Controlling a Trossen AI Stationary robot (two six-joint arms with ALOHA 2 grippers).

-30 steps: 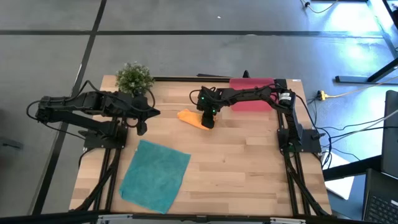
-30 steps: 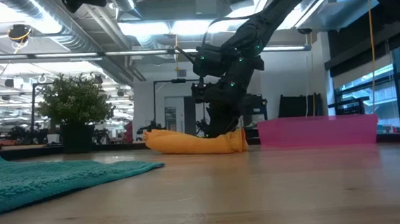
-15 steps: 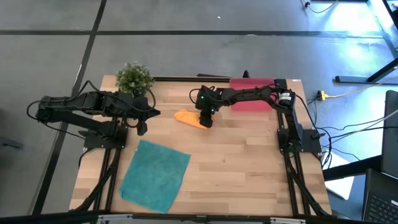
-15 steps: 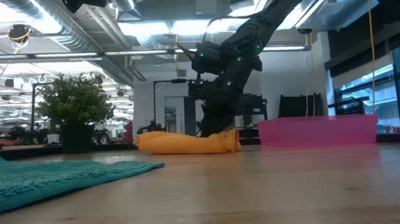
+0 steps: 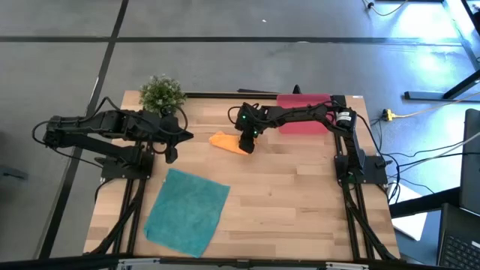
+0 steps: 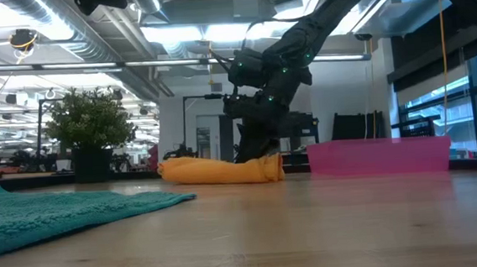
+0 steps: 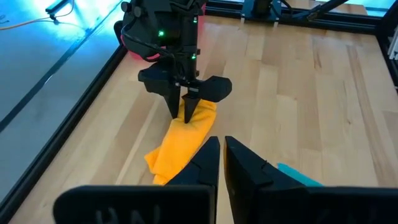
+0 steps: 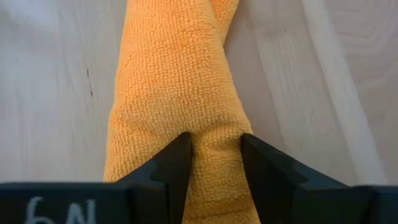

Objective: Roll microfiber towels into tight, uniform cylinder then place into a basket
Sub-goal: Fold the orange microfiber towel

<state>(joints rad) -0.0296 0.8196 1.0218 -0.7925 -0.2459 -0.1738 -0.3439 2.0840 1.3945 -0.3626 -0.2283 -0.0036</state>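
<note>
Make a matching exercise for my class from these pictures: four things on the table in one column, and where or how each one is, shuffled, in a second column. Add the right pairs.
Things
1. orange towel
2. teal towel
3. pink basket
4. potted plant

Where or how
A. at the table's far left corner
B. spread flat near the table's front edge
C. rolled up, pinched at one end by the right hand
D. at the far edge, under the right arm, nothing in it that shows

Pairs: 1-C, 2-B, 3-D, 4-A
</note>
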